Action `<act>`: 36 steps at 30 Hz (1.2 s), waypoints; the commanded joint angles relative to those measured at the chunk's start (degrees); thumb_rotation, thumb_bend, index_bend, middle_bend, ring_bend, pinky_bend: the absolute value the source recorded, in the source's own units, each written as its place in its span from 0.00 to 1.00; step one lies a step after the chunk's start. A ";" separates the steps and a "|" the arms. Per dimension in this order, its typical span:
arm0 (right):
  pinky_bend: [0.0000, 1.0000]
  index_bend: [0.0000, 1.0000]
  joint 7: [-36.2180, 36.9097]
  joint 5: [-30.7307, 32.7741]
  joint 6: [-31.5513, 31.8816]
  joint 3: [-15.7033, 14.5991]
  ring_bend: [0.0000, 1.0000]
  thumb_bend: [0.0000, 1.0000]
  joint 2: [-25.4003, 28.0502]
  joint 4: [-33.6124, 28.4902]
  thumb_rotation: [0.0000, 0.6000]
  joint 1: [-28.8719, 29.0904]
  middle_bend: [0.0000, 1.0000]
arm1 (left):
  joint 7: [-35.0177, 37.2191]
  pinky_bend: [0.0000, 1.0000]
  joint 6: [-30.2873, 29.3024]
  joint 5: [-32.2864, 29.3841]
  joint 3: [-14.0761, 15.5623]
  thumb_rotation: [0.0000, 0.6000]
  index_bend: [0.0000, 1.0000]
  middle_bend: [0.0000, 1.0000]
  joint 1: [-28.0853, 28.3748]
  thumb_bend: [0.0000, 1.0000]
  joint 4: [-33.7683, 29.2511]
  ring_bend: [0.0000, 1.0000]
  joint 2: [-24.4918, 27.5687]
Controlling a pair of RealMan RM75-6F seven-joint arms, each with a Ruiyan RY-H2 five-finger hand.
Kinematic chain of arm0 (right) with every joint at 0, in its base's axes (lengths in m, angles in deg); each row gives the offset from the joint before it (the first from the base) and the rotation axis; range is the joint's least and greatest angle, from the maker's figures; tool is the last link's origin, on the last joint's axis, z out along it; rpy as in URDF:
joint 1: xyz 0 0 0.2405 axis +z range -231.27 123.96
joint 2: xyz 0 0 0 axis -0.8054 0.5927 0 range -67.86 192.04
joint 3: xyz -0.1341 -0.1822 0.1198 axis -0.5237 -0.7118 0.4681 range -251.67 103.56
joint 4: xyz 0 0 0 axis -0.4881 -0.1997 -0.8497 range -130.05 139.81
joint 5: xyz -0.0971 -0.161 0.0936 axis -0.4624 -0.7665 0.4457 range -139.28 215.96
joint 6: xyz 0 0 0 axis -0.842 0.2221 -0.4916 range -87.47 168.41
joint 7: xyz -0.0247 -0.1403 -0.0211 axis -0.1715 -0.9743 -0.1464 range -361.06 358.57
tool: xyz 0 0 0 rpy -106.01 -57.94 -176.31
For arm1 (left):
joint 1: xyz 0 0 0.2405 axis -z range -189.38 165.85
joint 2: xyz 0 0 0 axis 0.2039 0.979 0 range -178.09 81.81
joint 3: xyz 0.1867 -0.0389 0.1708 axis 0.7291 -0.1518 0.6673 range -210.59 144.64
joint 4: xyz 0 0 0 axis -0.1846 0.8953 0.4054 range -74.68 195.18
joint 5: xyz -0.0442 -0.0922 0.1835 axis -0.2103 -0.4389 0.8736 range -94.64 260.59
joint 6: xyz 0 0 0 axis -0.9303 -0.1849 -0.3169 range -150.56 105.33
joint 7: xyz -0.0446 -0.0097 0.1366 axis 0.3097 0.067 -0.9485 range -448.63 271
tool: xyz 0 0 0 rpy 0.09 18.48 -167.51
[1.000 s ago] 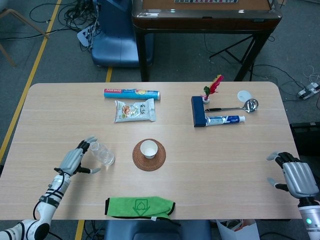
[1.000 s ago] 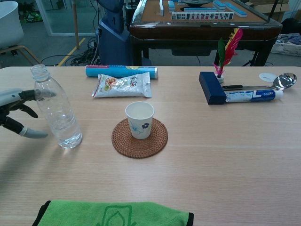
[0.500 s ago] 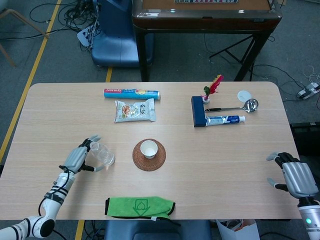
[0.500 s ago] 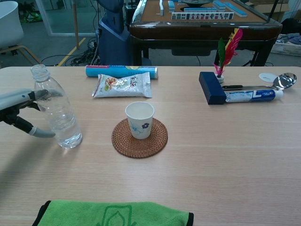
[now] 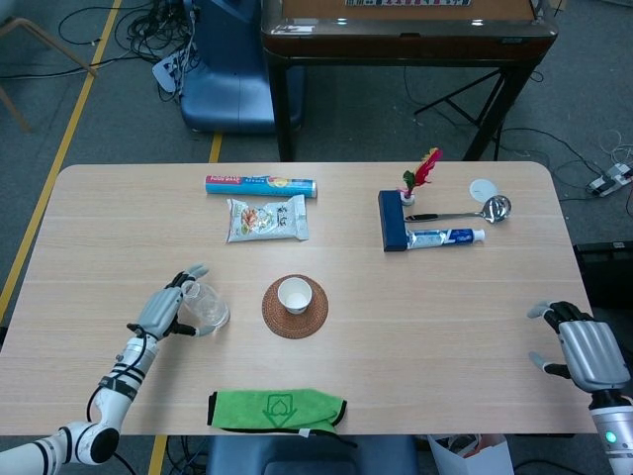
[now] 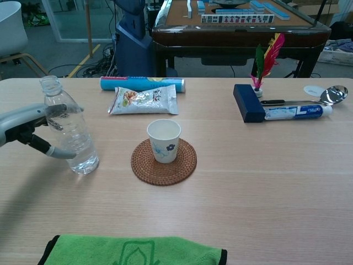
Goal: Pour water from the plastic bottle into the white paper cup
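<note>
The clear plastic bottle (image 5: 206, 305) (image 6: 70, 130) stands upright and uncapped on the table, left of the white paper cup (image 5: 294, 294) (image 6: 164, 139). The cup sits upright on a round woven coaster (image 5: 295, 323) (image 6: 165, 172). My left hand (image 5: 166, 311) (image 6: 25, 122) reaches in from the left and grips the bottle's middle, with one finger behind it and the thumb across its front. My right hand (image 5: 584, 351) hovers over the table's front right corner, fingers apart and holding nothing. It shows only in the head view.
A green cloth (image 5: 277, 409) (image 6: 132, 251) lies at the front edge. At the back lie a snack bag (image 5: 265, 218), a blue roll (image 5: 259, 185), a dark blue box (image 5: 392, 220), a toothpaste tube (image 5: 445, 237), a ladle (image 5: 465, 212) and a feather shuttlecock (image 5: 420, 173).
My left hand has moved right and closed around the bottle, which has shifted slightly to the right. The right hand has not moved.
</note>
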 commanded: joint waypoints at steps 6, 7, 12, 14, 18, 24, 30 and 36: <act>0.44 0.35 0.20 -0.14 0.38 0.02 0.23 0.16 0.19 -0.09 1.00 -0.17 0.28 | -0.82 0.17 -1.47 -0.65 -0.91 1.00 0.01 0.00 0.39 0.02 0.98 0.05 -2.33; 0.44 0.35 0.25 -0.14 0.41 0.04 0.23 0.16 0.22 -0.10 1.00 -0.18 0.28 | -1.18 0.18 -1.72 -0.87 -1.04 1.00 0.02 0.00 0.41 0.02 1.18 0.06 -2.64; 0.44 0.35 0.48 -0.16 0.60 0.07 0.23 0.16 0.35 -0.15 1.00 -0.28 0.28 | -2.29 0.22 -2.43 -1.87 -1.44 1.00 0.09 0.06 0.35 0.02 1.56 0.13 -3.66; 0.44 0.35 0.48 -0.16 0.62 0.07 0.23 0.16 0.39 -0.20 1.00 -0.31 0.28 | -2.19 0.23 -2.48 -1.96 -1.48 1.00 0.12 0.09 0.32 0.02 1.65 0.14 -3.82; 0.44 0.35 0.52 -0.22 0.67 0.05 0.23 0.16 0.48 -0.27 1.00 -0.35 0.28 | -1.30 0.23 -2.04 -2.04 -1.56 1.00 0.21 0.11 0.35 0.02 1.57 0.16 -3.85; 0.44 0.35 0.58 -0.31 0.77 0.04 0.23 0.16 0.56 -0.32 1.00 -0.41 0.28 | -1.98 0.25 -1.38 -2.84 -1.52 1.00 0.32 0.18 0.48 0.02 1.71 0.22 -3.84; 0.44 0.35 0.79 -0.26 0.69 0.06 0.23 0.16 0.65 -0.28 1.00 -0.39 0.28 | -2.46 0.25 -1.05 -3.39 -1.63 1.00 0.38 0.30 0.61 0.02 1.70 0.26 -3.88; 0.43 0.35 1.04 -0.17 0.71 0.13 0.23 0.16 0.76 -0.26 1.00 -0.43 0.28 | -2.12 0.27 -0.91 -3.43 -1.84 1.00 0.48 0.40 0.82 0.02 1.82 0.31 -4.35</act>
